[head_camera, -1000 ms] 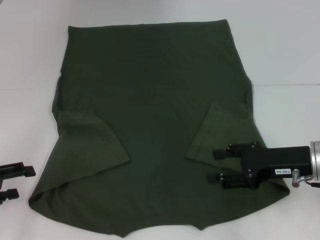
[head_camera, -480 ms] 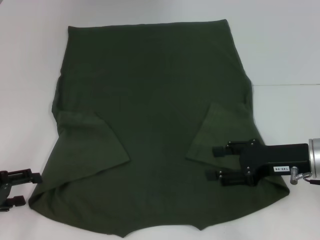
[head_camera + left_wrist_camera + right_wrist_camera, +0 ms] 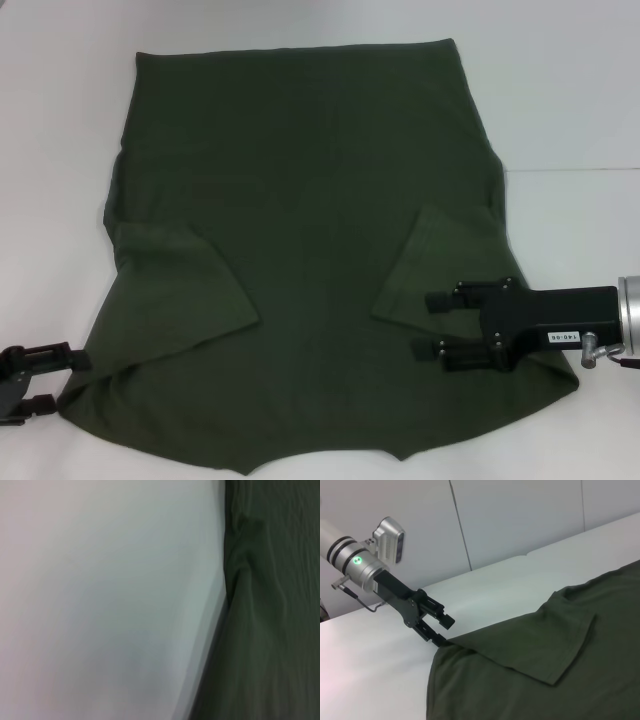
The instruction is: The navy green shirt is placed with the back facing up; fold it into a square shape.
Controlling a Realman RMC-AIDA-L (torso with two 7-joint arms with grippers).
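We see the navy green shirt (image 3: 310,270) spread flat on the white bench (image 3: 570,90), covering most of it, with its straight hem at the far side and its shoulder end toward the robot. Both short sleeves are folded inward onto the body of the shirt: the left sleeve (image 3: 190,290) lies as a broad flap on the shirt's left half, and the right sleeve (image 3: 425,265) as a narrower flap on its right half.

Our left gripper (image 3: 50,380) sits at the shirt's near left corner, its black fingers (image 3: 45,355) parted with a wide gap between them and their tips right at the cloth edge. In the right wrist view the same gripper (image 3: 442,630) meets that corner of the shirt (image 3: 545,670), one finger above the fabric and one at its edge; no cloth is pinched between them. The left wrist view shows only the shirt's wrinkled edge (image 3: 265,605) against the bare bench (image 3: 100,605).

Our right gripper (image 3: 428,325) hovers over the shirt's near right part, just beside the tip of the right sleeve, fingers (image 3: 445,298) set moderately apart and holding nothing.
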